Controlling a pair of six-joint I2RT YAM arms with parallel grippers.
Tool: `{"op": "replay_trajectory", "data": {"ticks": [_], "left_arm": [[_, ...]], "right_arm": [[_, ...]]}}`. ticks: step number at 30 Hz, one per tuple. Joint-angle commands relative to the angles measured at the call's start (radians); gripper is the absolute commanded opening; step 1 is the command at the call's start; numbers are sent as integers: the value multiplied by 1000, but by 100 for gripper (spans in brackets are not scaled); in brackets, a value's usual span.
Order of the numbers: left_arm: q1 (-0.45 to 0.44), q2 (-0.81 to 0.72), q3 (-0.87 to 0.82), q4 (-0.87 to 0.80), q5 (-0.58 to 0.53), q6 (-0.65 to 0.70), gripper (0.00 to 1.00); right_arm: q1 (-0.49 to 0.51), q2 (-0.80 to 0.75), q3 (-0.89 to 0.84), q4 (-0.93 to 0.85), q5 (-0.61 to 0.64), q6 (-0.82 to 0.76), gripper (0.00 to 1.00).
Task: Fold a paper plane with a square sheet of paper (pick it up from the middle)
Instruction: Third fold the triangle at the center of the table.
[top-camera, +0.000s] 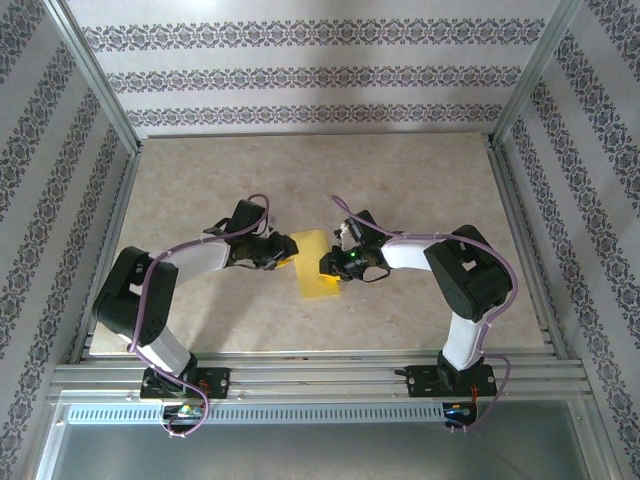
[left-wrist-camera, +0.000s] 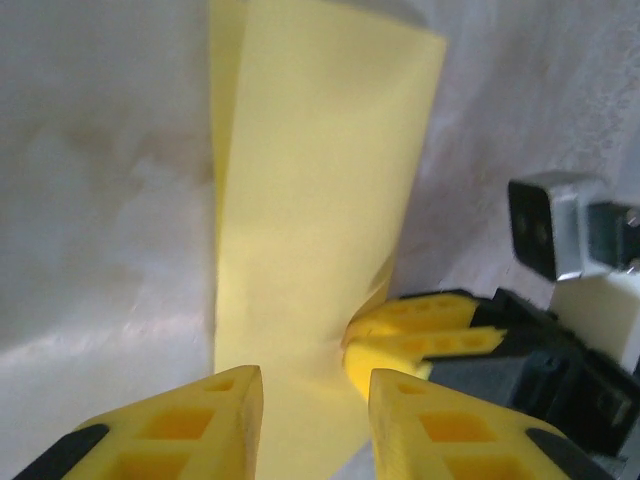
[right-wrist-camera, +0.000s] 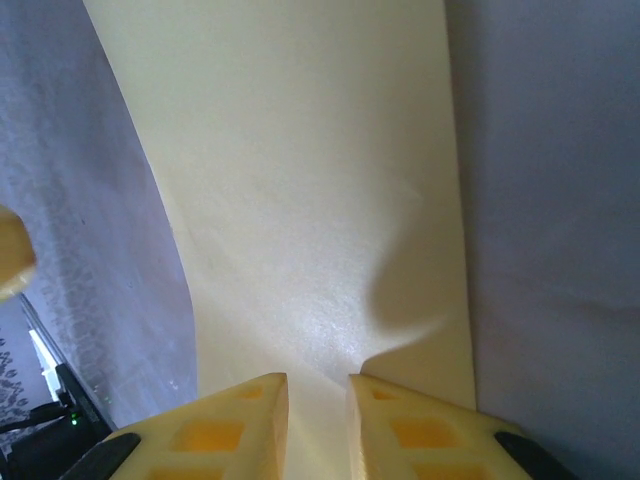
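The sheet of paper (top-camera: 312, 265), yellow and doubled over into a narrow strip, lies on the beige worktop (top-camera: 420, 180) at the centre of the overhead view, between the two hands. The left hand (top-camera: 283, 258) is at its left edge; its fingers (left-wrist-camera: 200, 415) stand spread, with paper showing in the gap. The right hand (top-camera: 336, 264) is at the opposite edge. Its fingers (right-wrist-camera: 225, 425) are nearly together and the paper puckers just ahead of them, but I cannot tell whether they pinch it.

No legible txt anywhere.
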Motion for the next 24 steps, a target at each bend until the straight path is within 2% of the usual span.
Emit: {"op": "replay_trajectory", "data": {"ticks": [1, 8, 13, 20, 24], "left_arm": [[-28, -13, -63, -15, 19, -60, 37], [-76, 24, -86, 10, 14, -127, 35], [-94, 75, -99, 123, 56, -187, 25], [-100, 93, -86, 110, 46, -180, 30], [-99, 92, -79, 148, 64, -181, 26]], "right_arm": [[2, 57, -15, -18, 35, 10, 27], [-4, 63, -13, -14, 25, 10, 27], [-4, 66, -15, -10, 22, 14, 27], [-5, 64, -15, -10, 22, 13, 27], [-4, 63, -16, -10, 24, 9, 27]]}}
